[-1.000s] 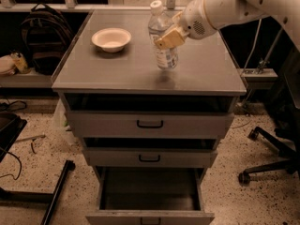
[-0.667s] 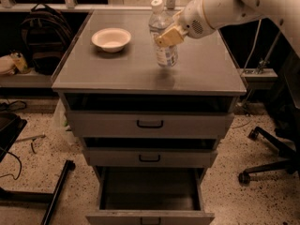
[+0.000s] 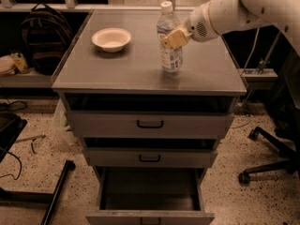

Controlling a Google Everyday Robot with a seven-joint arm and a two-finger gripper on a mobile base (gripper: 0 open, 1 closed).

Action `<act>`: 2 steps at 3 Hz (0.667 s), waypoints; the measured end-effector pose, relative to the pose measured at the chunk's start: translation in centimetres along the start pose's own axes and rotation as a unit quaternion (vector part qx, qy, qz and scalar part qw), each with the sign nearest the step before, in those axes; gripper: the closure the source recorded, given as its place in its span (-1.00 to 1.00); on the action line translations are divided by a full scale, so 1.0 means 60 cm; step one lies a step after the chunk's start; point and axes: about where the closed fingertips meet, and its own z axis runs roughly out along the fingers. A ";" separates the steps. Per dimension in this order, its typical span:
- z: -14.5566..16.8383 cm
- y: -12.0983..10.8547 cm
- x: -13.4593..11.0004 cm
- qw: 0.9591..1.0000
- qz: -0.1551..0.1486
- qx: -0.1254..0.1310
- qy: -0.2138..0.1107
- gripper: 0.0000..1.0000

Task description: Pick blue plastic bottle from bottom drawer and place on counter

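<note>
The blue plastic bottle (image 3: 171, 60), clear with a white cap and a pale label, stands upright on the counter (image 3: 126, 71), right of centre. My gripper (image 3: 171, 38) reaches in from the upper right and is shut on the bottle's upper body, with a tan finger (image 3: 175, 37) across its front. The bottom drawer (image 3: 150, 191) is pulled open below, and its dark inside shows nothing in it.
A white bowl (image 3: 111, 39) sits on the counter's left rear. The two upper drawers (image 3: 150, 123) with black handles are slightly open. A backpack (image 3: 44, 34) is at the left, and an office chair base (image 3: 267, 149) is on the floor at the right.
The gripper and bottle have shifted a little to the right and down, so the bottle's base now rests on the counter. The bowl and drawers have not moved.
</note>
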 end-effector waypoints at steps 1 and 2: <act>-0.004 -0.005 0.016 0.999 0.036 0.003 -0.006 1.00; -0.007 -0.007 0.032 0.998 0.063 0.006 -0.018 1.00</act>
